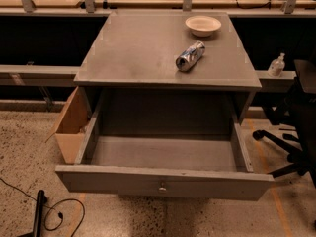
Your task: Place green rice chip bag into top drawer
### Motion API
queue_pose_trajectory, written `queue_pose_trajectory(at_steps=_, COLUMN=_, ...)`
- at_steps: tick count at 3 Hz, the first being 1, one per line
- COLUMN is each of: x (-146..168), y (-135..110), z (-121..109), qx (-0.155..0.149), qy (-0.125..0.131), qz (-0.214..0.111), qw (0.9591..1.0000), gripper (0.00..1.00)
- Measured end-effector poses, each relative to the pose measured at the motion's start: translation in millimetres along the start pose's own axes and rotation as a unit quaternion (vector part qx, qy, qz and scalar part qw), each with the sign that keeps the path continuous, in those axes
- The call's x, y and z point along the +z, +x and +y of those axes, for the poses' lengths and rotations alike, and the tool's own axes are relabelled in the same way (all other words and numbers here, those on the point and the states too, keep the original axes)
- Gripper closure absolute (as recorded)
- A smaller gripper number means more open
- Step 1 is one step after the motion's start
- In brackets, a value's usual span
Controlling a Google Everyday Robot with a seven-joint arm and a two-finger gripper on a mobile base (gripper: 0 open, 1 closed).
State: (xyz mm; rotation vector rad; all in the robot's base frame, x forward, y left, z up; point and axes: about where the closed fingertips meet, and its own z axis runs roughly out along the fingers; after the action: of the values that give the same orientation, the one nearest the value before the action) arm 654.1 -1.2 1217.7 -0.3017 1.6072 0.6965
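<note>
Gripper: it is nowhere in my camera view, and the arm is not either, so I cannot tell if it is spread, closed or carrying something.
Green rice chip bag: I do not find it. It is not in the drawer and not on the cabinet top.
Bag direction: since the bag is hidden from me, I cannot say where its long axis points.
Top drawer [108, 180]: it is pulled out toward the near side. Its floor is bare, and the small knob [162, 187] sits in the middle of the front panel.
Why open: I judge it stands out like this so the bag can come down from above.
Drawer axis: it is wide from left to right, so I think a bag laid along that line would fit easily.
Cabinet top [133, 48]: a crushed can [190, 56] lies on the right part, running from near-left to far-right. A pale bowl [203, 25] stands farther back, apart from it.
Left side: a cardboard box [73, 125] stands just beside the drawer's left wall.
Right side: a small bottle [278, 64] is on the ledge, with a dark chair [296, 127] nearer to me.
Progress: the placing is not yet done.
</note>
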Motion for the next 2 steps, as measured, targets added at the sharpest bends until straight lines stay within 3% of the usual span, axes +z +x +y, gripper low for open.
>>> queue_pose_trajectory(at_steps=1, x=-38, y=48, z=55, qx=0.065, qy=0.0, qz=0.059, qw=0.9961, gripper=1.0)
queue_pose_trajectory(at_steps=2, x=-60, y=128, z=87, qx=0.14, qy=0.015, qz=0.141, qw=0.9798, gripper=1.0)
